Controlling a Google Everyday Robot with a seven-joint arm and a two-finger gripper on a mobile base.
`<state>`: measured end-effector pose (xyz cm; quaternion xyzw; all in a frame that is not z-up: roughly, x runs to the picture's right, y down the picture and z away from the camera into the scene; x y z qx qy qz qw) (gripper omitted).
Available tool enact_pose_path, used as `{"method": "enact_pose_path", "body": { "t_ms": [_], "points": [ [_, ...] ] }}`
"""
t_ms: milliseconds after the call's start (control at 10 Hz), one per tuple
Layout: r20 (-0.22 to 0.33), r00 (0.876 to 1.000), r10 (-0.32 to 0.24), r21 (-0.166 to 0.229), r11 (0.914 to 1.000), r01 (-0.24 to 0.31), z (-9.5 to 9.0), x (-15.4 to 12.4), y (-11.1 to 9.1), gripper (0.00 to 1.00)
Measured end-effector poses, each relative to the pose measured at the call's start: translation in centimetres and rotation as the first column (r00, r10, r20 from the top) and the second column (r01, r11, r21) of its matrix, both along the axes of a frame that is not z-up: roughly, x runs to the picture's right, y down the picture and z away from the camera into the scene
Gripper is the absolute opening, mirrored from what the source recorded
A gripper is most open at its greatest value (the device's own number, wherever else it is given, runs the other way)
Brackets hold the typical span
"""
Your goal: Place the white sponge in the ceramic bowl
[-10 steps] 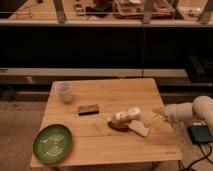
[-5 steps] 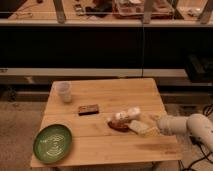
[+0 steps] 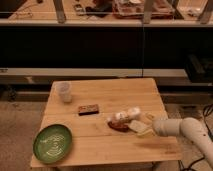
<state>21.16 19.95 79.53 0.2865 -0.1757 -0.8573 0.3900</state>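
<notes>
Wooden plank table [image 3: 102, 97] holds the flat square white sponge [image 3: 137, 126] by the end effector [image 3: 149, 131], grip open.

A: Bench [image 3: 117, 92], wooden. First item?
B: Bowl [image 3: 52, 143], green with pale swirl lines, at the front left corner.
A: Second?
B: Cup [image 3: 63, 91], whitish, upright, back left, well apart from the bowl.
A: Third?
B: Brown block [image 3: 88, 109], lying flat near the middle.
A: Right half?
B: Sponge [image 3: 136, 125], cream, flat on the wood, just beside a white-and-reddish object [image 3: 122, 119] on its left. Whether the two touch cannot be told.
A: Pincer?
B: Pincer [image 3: 149, 127], low over the bench at the sponge's right edge, on a white arm [image 3: 180, 129] reaching in from the right. Contact with the sponge cannot be told.
</notes>
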Motion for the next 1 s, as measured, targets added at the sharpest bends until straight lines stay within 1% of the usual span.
{"method": "enact_pose_path", "body": {
  "t_ms": [100,200,400,600,900,1000],
  "points": [
    [-0.019,1.0,-0.008,0.034,0.9994,0.008,0.9,0.1,0.1,0.8],
    [-0.038,0.999,-0.015,0.054,0.9984,0.017,1.7,0.3,0.3,0.8],
    [-0.058,0.997,-0.044,0.062,0.997,0.047,2.5,0.5,0.9,0.8],
    [-0.073,0.995,-0.075,0.052,0.9956,0.078,3.2,0.9,1.7,0.8],
    [-0.065,0.994,-0.084,0.02,0.9962,0.085,3.6,1.2,2.6,0.8],
    [-0.056,0.995,-0.084,0.006,0.9964,0.084,3.7,1.1,2.8,0.76]
  ]
}}
